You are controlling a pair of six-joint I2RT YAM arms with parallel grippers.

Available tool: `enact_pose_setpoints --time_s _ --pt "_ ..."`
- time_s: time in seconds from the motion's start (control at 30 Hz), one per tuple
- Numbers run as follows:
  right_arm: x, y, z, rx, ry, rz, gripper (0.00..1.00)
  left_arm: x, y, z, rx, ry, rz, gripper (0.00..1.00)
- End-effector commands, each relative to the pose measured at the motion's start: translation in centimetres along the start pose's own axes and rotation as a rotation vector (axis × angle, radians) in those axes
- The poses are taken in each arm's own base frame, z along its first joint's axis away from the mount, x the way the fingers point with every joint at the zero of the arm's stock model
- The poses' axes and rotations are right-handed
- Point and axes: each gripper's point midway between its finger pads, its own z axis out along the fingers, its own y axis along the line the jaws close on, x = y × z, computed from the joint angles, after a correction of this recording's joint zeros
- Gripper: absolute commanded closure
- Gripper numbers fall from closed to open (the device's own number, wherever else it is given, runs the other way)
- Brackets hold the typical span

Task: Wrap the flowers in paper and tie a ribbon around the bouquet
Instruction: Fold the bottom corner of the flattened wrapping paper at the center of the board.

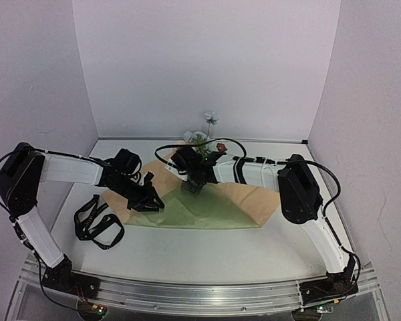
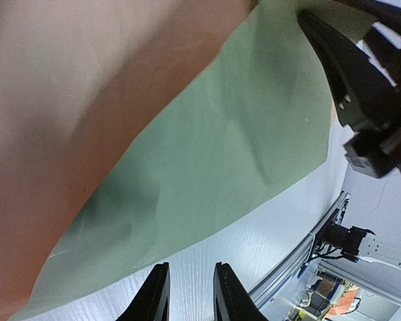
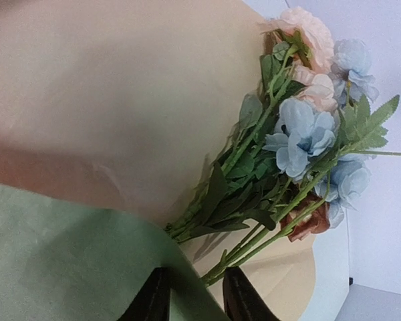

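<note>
Writing: small light print along the ribbon (image 1: pixel 97 222), too small to be read from the top view.
Ribbon: black, lay in loose loops on the left side of the table (image 1: pixel 187 251), near the left arm and apart from the sheet.
Paper (image 1: pixel 207 206): spread flat across the middle of the table, tan face up at the left, right and far parts, with an olive-green flap turned over the near middle.
Flowers (image 1: pixel 202 139): lay on the far part of the paper, pale blue, peach-pink and brownish blooms toward the far wall, thin green stems running near toward the right gripper.
Left gripper (image 2: pixel 191 269): hung low just beside the left near edge of the paper. Fingers stood a narrow gap apart, with bare tabletop showing between them and nothing held.
Right gripper (image 3: pixel 195 273): sat over the middle of the paper at the stem ends. Fingers stood partly apart, wider than the thin stems. Stem tips and the edge of the green flap reached toward the gap, with no grip on either seen.
Surface: white, matte, with faint grain lines in the left wrist view. Bounded at the near edge by an aluminium rail (image 1: pixel 187 294) carrying both arm bases.
Room: plain pale walls (image 1: pixel 200 67) at left, far and right, closing in the table. Beyond the rail, only blurred gear with an orange patch.
</note>
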Motion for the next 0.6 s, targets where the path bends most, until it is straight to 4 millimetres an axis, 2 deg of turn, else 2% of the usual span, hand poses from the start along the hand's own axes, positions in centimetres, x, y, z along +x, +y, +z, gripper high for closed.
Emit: enact_pose_setpoints --time_s 0.0,0.17,0.23,0.27,0.33,0.4,0.53,0.57 --pt "-1.7 -3.0 -1.8 0.054 -0.043 0.102 0.51 -0.6 0.5 1.6 0.015 -0.002 -0.016 0.76" --pt "-0.8 -5.0 -5.0 0.047 -0.021 0.201 0.19 -1.1 1.9 3.0 -0.022 -0.007 -0.039 0.77" --pt "0.1 -5.9 -7.1 0.037 -0.013 0.273 0.05 -1.2 2.7 3.4 -0.048 -0.009 -0.054 0.77" --pt "0.5 -6.3 -8.4 0.027 -0.014 0.317 0.02 -1.2 3.0 3.6 -0.063 -0.008 -0.058 0.78" --pt "1.8 -6.6 -10.6 -0.002 0.002 0.373 0.02 -1.3 3.7 3.8 -0.090 -0.012 -0.071 0.78" --pt "3.5 -6.0 -12.2 -0.055 0.038 0.468 0.02 -1.5 4.0 4.0 -0.100 -0.014 -0.075 0.78" --pt "6.2 -3.5 -15.4 -0.220 0.080 0.661 0.02 -1.7 4.2 4.1 -0.114 -0.020 -0.084 0.81" --pt "7.3 -2.8 -15.6 -0.235 0.106 0.697 0.02 -1.7 4.3 4.1 -0.119 -0.022 -0.086 0.82"
